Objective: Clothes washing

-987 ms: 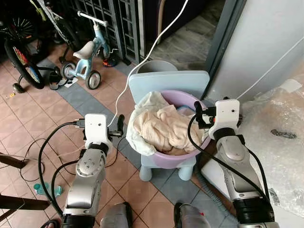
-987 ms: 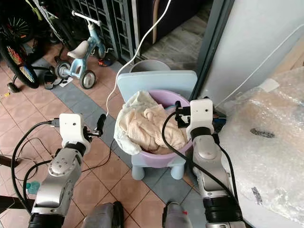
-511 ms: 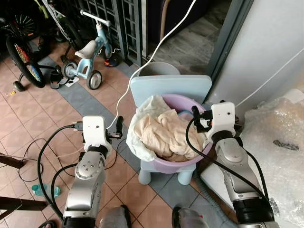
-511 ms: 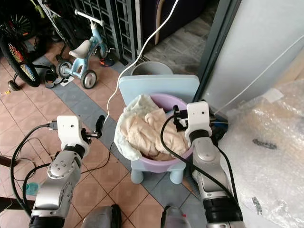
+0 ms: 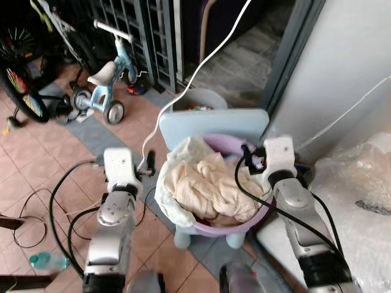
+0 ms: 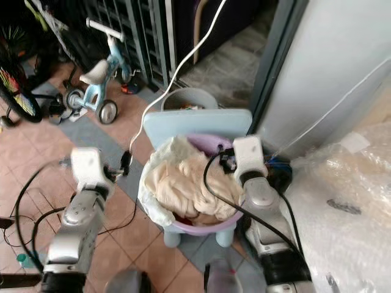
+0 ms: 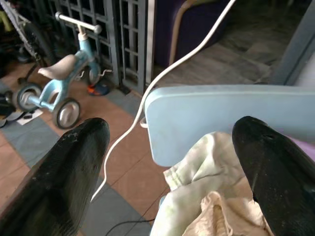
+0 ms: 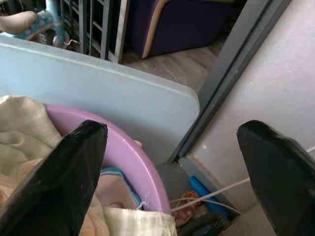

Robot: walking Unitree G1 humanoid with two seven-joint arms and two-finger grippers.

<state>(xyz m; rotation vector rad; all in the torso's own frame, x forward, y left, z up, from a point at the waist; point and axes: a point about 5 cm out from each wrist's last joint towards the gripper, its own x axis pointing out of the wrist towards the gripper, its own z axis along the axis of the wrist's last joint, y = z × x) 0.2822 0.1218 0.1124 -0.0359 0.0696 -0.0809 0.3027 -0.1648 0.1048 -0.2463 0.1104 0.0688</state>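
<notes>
The pink basin (image 5: 244, 223) of peach and cream laundry (image 5: 211, 189) sits on the blue child's chair (image 5: 214, 125), larger in view than a second ago: the robot has closed in. Left gripper (image 7: 167, 162) and right gripper (image 8: 172, 162) flank it, both spread, empty.

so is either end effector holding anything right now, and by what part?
Nothing is held. The left end effector and right end effector are both open, flanking the purple basin of clothes.

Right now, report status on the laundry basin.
Left gripper open beside purple basin. Right gripper open at its far rim. Clothes heaped inside, basin on small blue chair. White cable hangs close.
</notes>
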